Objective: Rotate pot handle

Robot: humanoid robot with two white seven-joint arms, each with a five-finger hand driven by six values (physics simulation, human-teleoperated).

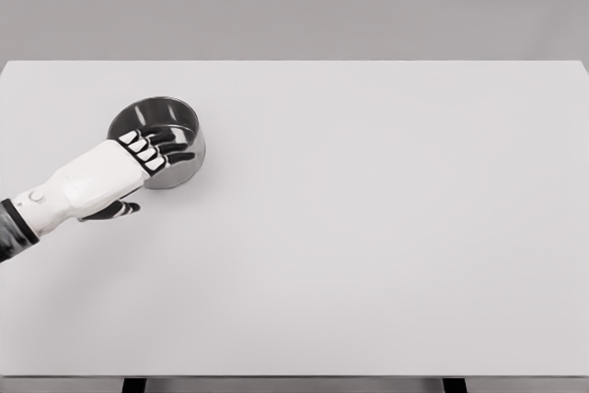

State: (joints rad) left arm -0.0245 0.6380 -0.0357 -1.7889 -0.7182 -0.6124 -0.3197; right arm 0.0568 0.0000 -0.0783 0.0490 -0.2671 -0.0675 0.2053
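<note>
White and bare, the worktop (368, 255) fills most of the head view, and everything of interest sits relative to the pot (158, 142). Nearest the camera, below and left of the pot, the left arm enters from the picture's left edge, its forearm angling up toward the pot. The left hand (138, 161) lies over the pot's near-left rim, with the dark fingers (166, 140) reaching into the bowl; they look loosely extended and slightly apart, not visibly clamped on anything, while the thumb hangs below the hand, just outside the pot. The pot itself is a small steel vessel standing upright on the left part of the worktop, toward its far edge. Its handle cannot be made out; it may be hidden under the hand. The right arm is not visible.

To turn the pot well, the fingers should probably press against the inner wall with the thumb closing on the outside, so the rim is pinched firmly before any twist. A slow rotation about the pot's centre should keep it from sliding or tipping.
</note>
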